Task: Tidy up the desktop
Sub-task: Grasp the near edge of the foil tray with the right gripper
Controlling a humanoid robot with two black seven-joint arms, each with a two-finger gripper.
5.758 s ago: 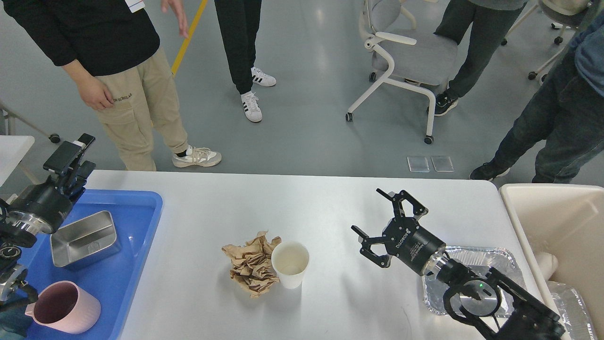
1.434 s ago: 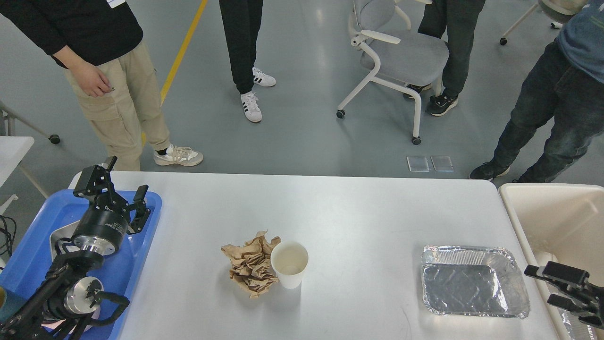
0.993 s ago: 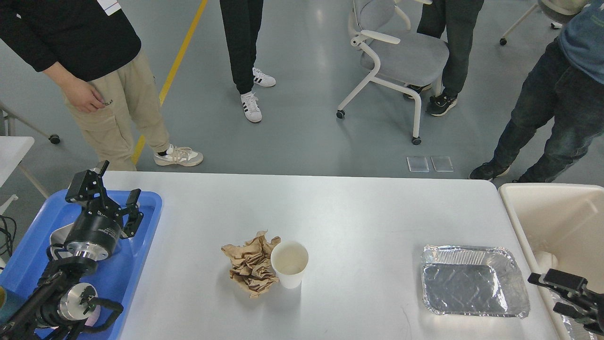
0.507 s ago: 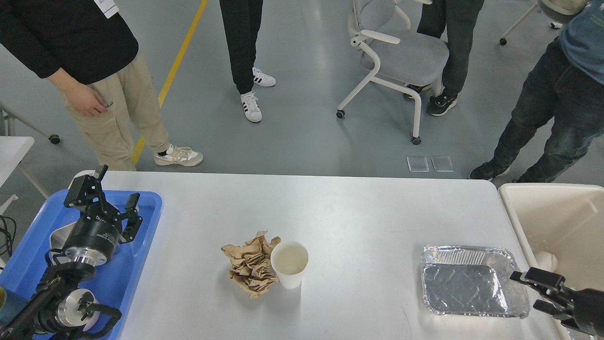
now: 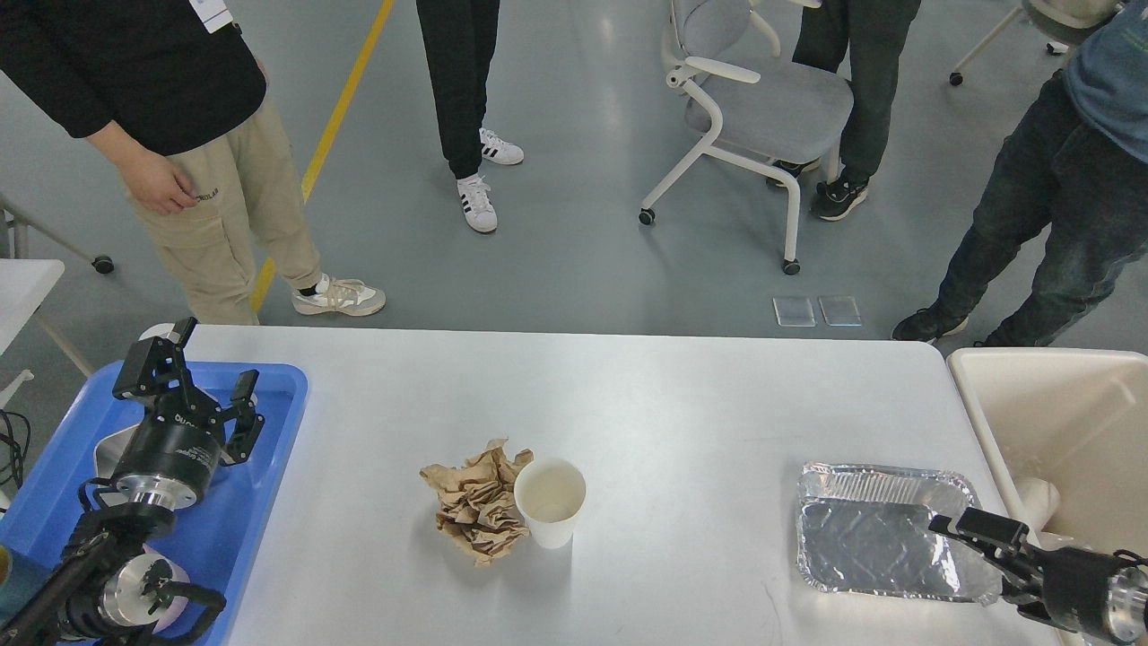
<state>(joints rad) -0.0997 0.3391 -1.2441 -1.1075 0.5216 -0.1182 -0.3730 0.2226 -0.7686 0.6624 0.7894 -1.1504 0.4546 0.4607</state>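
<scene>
— While both of my arms are hanging at the edges of the table (image 5: pixel 682 395), what are you making of the scene?

— The white table is filling the middle of the view. Near its centre, a white cup (image 5: pixel 550 501) is standing upright, and a wad of brown paper (image 5: pixel 475 511) is lying against its left side, touching it.

— And on my right?

— A foil tray (image 5: pixel 874 538) is sitting near the table's right end. Your right fingers (image 5: pixel 991 549) are reaching in over the tray's right rim. One finger (image 5: pixel 979 529) is showing clearly with a gap below it, so they are looking spread; I cannot tell whether they are touching the foil. Beyond the table's edge, a cream bin (image 5: pixel 1058 404) is standing.

— What are my left fingers doing?

— Your left fingers (image 5: pixel 193 386) are hovering over the blue tray (image 5: pixel 278 422) at the table's left end, spread apart and gripping nothing. The arm is covering most of a steel box (image 5: pixel 106 453) lying in that tray.

— Anyone around?

— Several people are standing on the grey floor past the far edge, and a grey chair (image 5: pixel 762 99) is sitting among them.
</scene>
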